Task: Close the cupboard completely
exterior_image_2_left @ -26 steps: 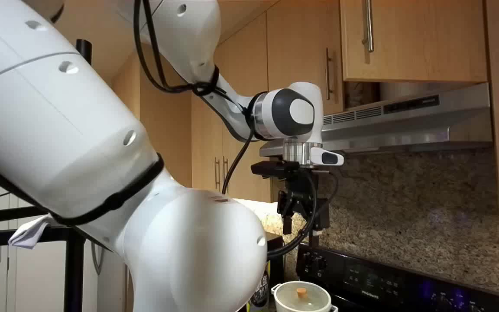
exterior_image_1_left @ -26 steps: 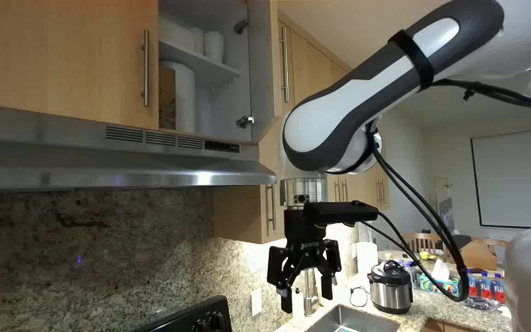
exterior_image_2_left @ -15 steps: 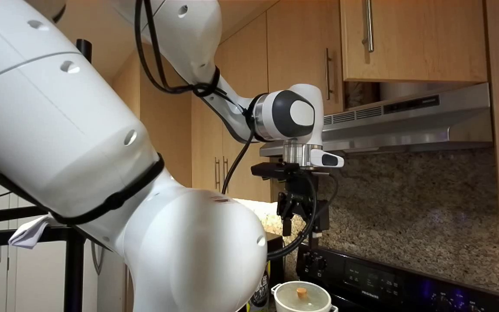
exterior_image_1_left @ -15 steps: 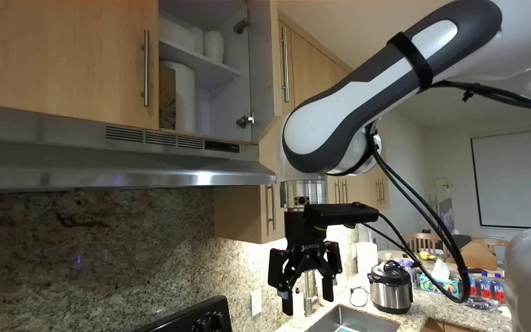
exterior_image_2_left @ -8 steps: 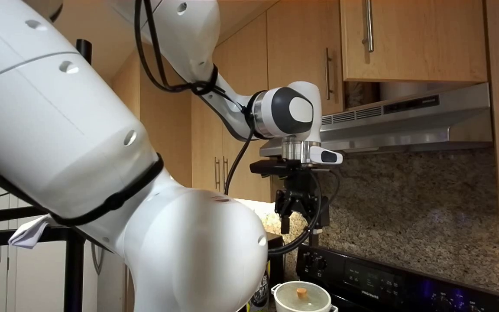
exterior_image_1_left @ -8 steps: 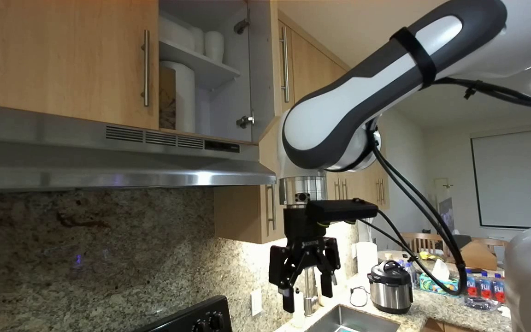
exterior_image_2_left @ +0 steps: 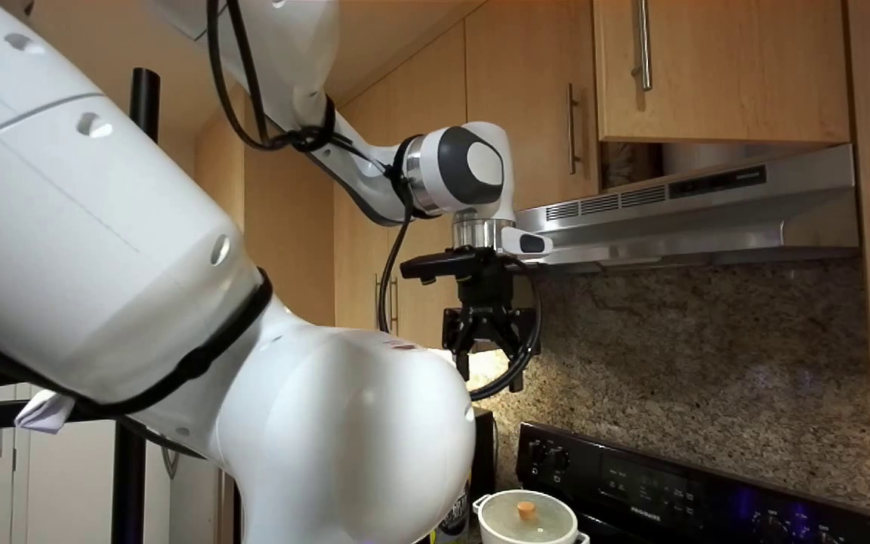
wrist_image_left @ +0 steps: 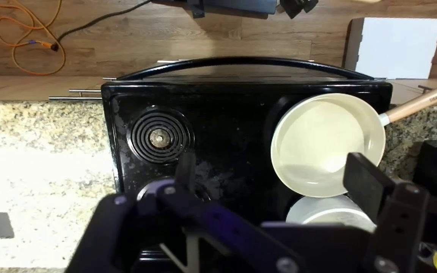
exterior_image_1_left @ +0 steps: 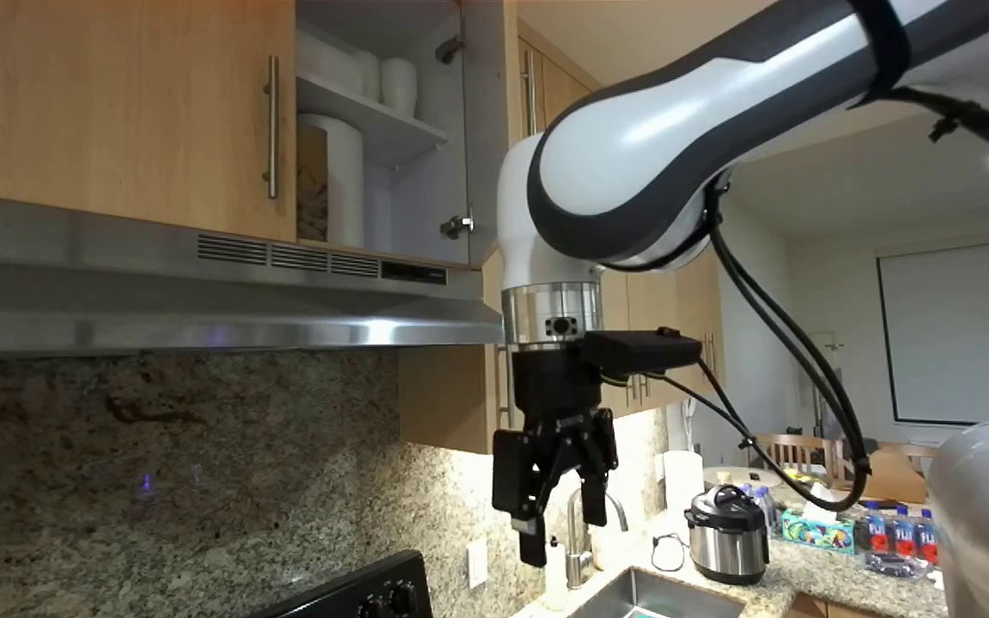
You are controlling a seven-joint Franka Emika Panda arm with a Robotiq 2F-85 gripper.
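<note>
The cupboard (exterior_image_1_left: 426, 184) is mounted above the range hood (exterior_image_1_left: 228, 305). From where I stand, its door (exterior_image_2_left: 729, 72) is swung outward, exposing the white interior (exterior_image_1_left: 379, 215): an upright white vessel (exterior_image_1_left: 399, 87) occupies the shelf (exterior_image_1_left: 400, 139), and a white cylinder (exterior_image_1_left: 345, 184) stands beneath it. The robot arm (exterior_image_1_left: 632, 154) holds its wrist (exterior_image_1_left: 546, 313) vertical. The fingers (exterior_image_1_left: 532, 544) point downward, spread wide apart and gripping nothing, positioned lower than the hood and well apart from the door. In the wrist view, a cream pan (wrist_image_left: 317, 132) with a wooden handle (wrist_image_left: 417, 104) sits on the stove (wrist_image_left: 237, 142).
</note>
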